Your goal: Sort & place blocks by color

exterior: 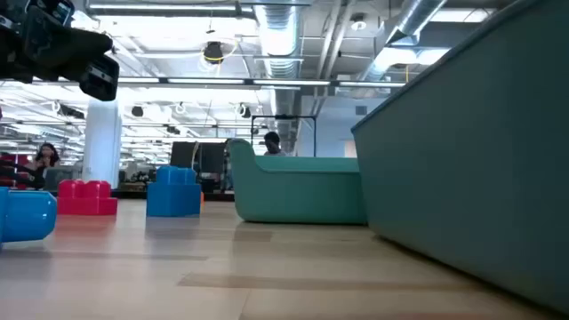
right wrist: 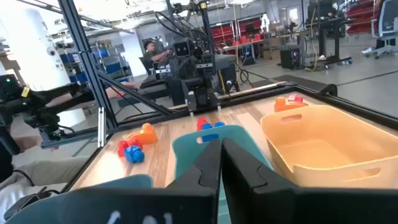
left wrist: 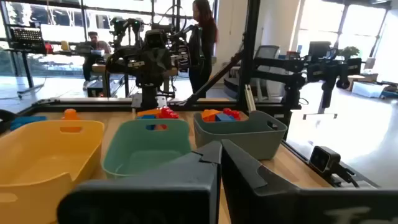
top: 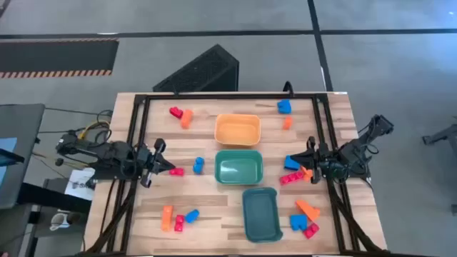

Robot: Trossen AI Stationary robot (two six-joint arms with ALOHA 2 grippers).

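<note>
Nearest the closed, empty left end effector (top: 166,168): small red-pink plastic block (top: 176,171) just beyond its fingertips, towards the green plastic bin (top: 238,167); right end effector (top: 308,168) closed too.

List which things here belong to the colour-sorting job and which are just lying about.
Job:
- blocks, orange, red-pink and blue, scattered on the table
- orange bin
- two teal bins
- left gripper and right gripper, both raised at the table's sides

Lying about:
- black perforated box on the floor
- cables beside the table
</note>
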